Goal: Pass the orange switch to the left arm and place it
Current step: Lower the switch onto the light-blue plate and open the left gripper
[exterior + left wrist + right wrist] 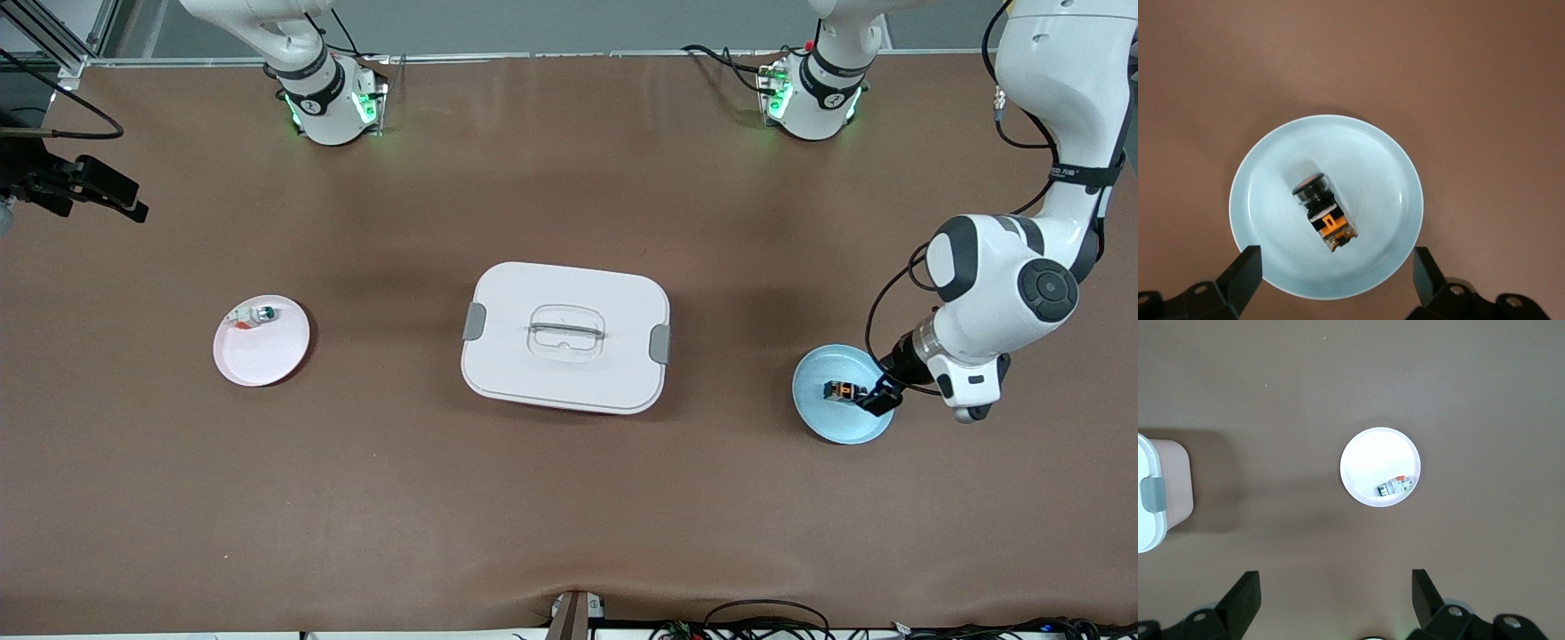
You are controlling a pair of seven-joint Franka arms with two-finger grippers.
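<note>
brown tabletop [569,498] fills the front view. at its centre sits the box [566,337], white, lid on, grey latches at its 3 and 9 o'clock ends. toward the left arm's end lies a pale blue plate [822,418] with the orange switch [841,390] lying on it. the left gripper [876,397] hangs low over that plate's edge toward the left arm's end. toward the right arm's end a pink plate [262,356] carries a small white-and-green component [252,315] at its 12 o'clock rim. the right gripper [107,191] hangs high over the tabletop's right-arm end.

left wrist view: the orange switch [1324,211] lies near the blue plate's [1385,173] middle, black cap at 11 o'clock, orange end at 5 o'clock. the jaws are spread wide, empty, fingers [1241,277] just outside the rim.

right wrist view: jaws spread, empty, fingers [1243,597] high above the tabletop. the pink plate [1368,457] holds the component [1394,485] at 5 o'clock.
</note>
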